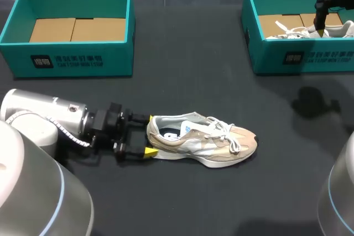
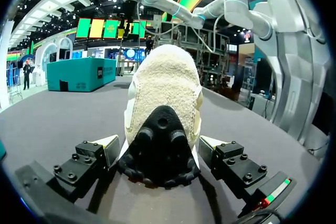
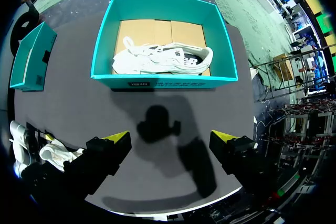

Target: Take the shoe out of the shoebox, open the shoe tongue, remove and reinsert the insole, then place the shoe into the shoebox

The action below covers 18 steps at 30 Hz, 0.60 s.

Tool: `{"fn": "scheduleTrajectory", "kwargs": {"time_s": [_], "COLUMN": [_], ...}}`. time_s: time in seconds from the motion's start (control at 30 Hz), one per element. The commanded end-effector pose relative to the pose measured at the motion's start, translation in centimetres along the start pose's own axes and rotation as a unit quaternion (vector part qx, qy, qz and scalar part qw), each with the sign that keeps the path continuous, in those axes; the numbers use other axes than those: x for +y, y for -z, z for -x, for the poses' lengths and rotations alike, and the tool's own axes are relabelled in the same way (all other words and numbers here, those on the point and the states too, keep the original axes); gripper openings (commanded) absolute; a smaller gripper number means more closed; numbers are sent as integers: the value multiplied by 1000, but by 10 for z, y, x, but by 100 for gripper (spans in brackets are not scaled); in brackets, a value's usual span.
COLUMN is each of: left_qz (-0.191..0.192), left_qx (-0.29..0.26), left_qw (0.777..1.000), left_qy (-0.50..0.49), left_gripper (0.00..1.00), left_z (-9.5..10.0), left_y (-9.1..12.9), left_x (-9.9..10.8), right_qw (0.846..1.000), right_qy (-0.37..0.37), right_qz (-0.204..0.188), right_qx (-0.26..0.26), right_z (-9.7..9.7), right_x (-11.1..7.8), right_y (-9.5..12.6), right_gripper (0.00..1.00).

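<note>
Beige and white, the sneaker (image 1: pixel 204 145) stood on its sole in the middle of the dark desk (image 1: pixel 182 81), out of both boxes, its toe pointing to our right. Our left tool (image 2: pixel 158 145) sat low behind the heel, released, one yellow fingertip (image 2: pixel 107 144) on each side and holding nothing. Our right tool (image 3: pixel 170 139) hung high over the right teal shoebox (image 3: pixel 163 83), also released and empty; a white shoe (image 3: pixel 163 59) lay in that box. The left teal shoebox (image 1: pixel 72 62) held only cardboard. We thought the heel was round and soft, so a squeeze there could slip off or push the sneaker away. A tug could tip it on its side. The loose laces (image 1: pixel 224 131) could catch a finger too.
</note>
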<state>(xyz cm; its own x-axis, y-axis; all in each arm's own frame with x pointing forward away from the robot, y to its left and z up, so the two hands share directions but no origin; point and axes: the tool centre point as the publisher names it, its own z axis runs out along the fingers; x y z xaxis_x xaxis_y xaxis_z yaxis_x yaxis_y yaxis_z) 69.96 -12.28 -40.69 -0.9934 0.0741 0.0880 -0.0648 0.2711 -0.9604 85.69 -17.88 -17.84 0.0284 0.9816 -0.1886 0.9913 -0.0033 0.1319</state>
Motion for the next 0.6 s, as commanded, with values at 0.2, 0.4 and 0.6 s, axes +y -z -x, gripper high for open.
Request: {"fn": "scheduleTrajectory", "kwargs": {"time_s": [0.2, 0.4, 0.6], "left_qz": [0, -1, -4], "left_qx": [1, 6, 9], "left_qw": [1000, 1000, 1000], "left_qy": [1, 2, 1], "left_gripper": [100, 100, 100], "left_z": [4, 2, 2], "left_y": [-15, -20, -23], "left_x": [1, 0, -2], "right_qw": [1000, 1000, 1000], "right_qy": [0, 0, 0], "right_qz": [0, 0, 0], "right_qx": [-1, -1, -1], "right_z": [0, 0, 0], "right_x": [0, 0, 0], "right_y": [0, 0, 0], "right_gripper": [100, 100, 100]}}
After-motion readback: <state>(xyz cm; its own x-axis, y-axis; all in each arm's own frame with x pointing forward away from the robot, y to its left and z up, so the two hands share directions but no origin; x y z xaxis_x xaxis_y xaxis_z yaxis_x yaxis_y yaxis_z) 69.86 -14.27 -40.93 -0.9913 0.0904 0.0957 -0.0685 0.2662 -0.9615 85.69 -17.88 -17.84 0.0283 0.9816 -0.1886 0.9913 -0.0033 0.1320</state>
